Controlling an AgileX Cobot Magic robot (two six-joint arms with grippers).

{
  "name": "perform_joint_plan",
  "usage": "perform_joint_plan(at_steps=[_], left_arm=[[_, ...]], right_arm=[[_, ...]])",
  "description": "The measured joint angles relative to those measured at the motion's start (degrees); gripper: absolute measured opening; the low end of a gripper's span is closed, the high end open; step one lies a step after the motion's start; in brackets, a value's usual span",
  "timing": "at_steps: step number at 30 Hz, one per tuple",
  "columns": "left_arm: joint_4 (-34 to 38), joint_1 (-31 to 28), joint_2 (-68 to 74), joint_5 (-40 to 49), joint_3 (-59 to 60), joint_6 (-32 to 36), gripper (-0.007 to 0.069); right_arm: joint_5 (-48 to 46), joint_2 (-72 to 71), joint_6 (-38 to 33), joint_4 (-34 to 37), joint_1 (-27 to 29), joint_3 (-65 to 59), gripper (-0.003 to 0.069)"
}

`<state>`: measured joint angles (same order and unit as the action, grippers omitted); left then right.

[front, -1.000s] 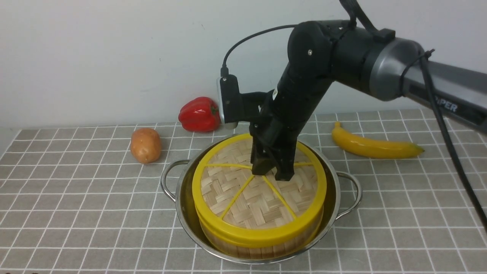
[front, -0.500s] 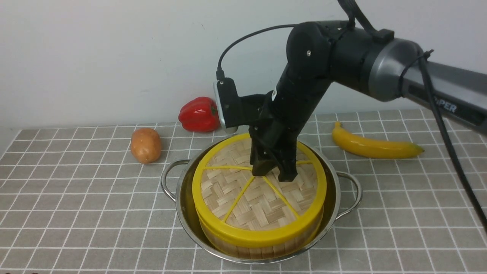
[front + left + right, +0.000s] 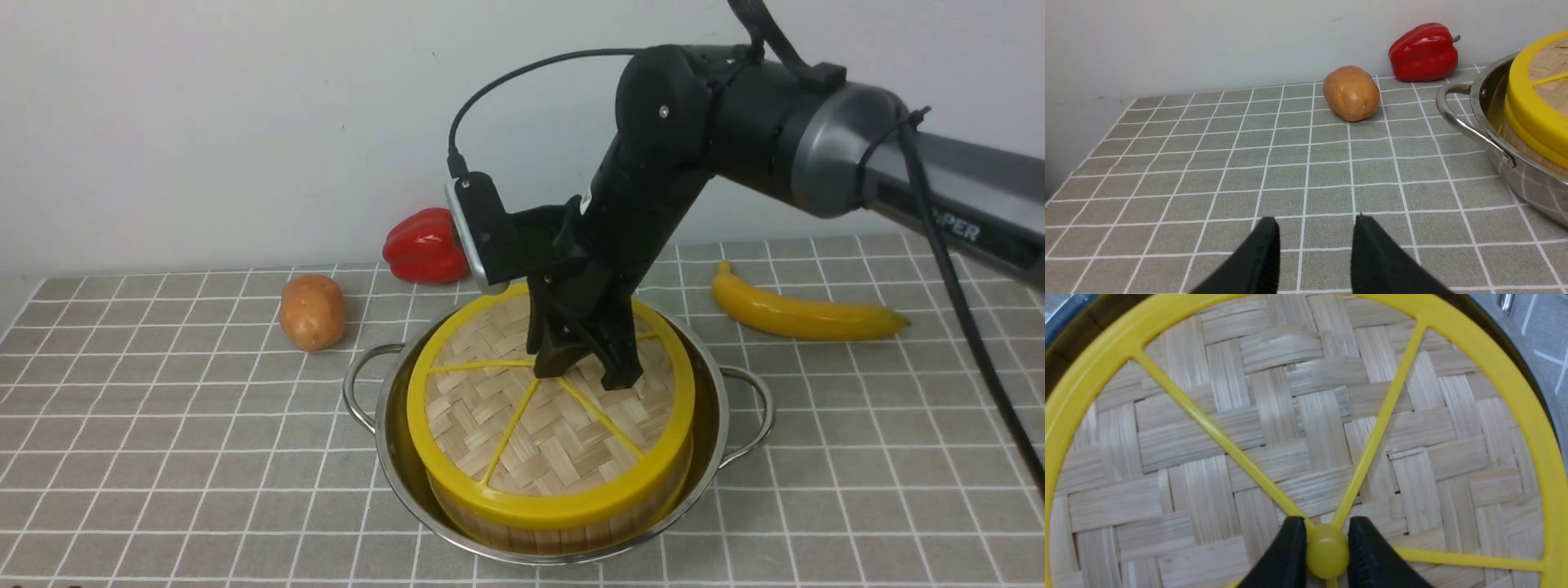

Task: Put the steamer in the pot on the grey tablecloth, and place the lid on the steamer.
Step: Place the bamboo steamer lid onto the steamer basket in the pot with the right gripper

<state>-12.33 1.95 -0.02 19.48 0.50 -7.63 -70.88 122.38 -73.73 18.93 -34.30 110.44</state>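
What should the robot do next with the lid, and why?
Probably open the right end effector and let go. It is shut on the lid's yellow knob, and the lid already lies on the steamer in the pot, though tipped slightly, higher toward the wall. Releasing should let it settle flat.

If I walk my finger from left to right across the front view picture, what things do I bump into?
potato → red bell pepper → pot holding the steamer with the lid on top, pinched at its hub by the right gripper → banana.
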Motion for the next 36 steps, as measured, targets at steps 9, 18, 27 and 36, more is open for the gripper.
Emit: perform_joint_plan(at_steps=[9,18,27,36], left_arm=[[0.0,0.0,0.0,0.0,0.0,0.1,0.0243],[0.0,0.0,0.0,0.0,0.0,0.1,0.0243],[0.0,0.0,0.0,0.0,0.0,0.1,0.0243],[0.0,0.0,0.0,0.0,0.0,0.1,0.0243]], right_arm=[[1.7,0.8,0.0,-0.6,0.2,0.0,0.0144],[2.1,1.7,0.1,0.0,0.3,0.4,0.0144],[2.8,1.7,7.8,-0.2,0.3,0.4,0.0166],[3.7,-0.5,16.3,-0.6,0.3,0.4,0.0437]])
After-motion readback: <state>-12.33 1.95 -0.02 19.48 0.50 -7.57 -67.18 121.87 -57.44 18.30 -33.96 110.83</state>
